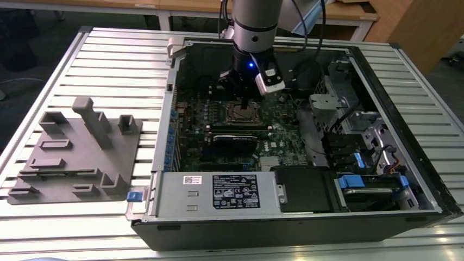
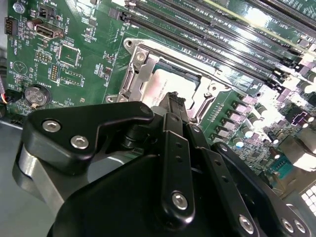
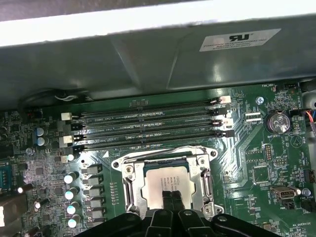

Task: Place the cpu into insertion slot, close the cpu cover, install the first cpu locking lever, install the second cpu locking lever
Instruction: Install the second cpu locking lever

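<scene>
Two black claw (image 3: 171,197) fingers pressed together touch the matte silver cpu (image 3: 170,181) in its square steel-rimmed insertion slot (image 3: 129,182)

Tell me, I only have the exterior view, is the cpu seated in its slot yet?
Observer: Yes. In the first wrist view the cpu lies flat in the insertion slot.
Operator: Is the cover down?
Observer: The cpu cover lies flat around it, and the silver top shows through the cut-out.
Operator: Where is the gripper?
Observer: The gripper sits over the cpu's edge, fingers together and holding nothing.
</scene>
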You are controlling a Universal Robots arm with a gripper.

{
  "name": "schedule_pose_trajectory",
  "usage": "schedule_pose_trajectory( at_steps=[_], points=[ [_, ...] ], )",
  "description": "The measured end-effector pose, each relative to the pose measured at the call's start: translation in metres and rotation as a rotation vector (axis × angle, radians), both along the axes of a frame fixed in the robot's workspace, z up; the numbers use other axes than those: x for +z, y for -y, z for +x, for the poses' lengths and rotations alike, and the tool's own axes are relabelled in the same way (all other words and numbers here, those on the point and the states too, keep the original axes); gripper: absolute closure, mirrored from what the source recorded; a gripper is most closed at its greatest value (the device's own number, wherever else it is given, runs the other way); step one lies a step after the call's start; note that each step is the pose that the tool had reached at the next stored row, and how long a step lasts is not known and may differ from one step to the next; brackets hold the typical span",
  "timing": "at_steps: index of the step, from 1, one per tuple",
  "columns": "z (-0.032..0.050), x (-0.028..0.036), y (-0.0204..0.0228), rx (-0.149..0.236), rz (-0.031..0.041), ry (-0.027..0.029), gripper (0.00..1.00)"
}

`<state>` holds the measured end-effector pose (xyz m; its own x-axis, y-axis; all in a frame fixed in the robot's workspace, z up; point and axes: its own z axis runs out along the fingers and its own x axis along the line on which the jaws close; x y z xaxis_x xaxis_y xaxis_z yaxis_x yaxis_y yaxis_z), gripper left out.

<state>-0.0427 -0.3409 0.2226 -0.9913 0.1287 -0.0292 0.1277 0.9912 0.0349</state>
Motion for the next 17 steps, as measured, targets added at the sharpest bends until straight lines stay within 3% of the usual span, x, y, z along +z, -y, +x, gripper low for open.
schedule_pose_trajectory(
  at_steps=[17],
  points=[
    [0.0000, 0.0061, -0.0001, 0.000, 0.0002, 0.0001, 0.89]
  ],
)
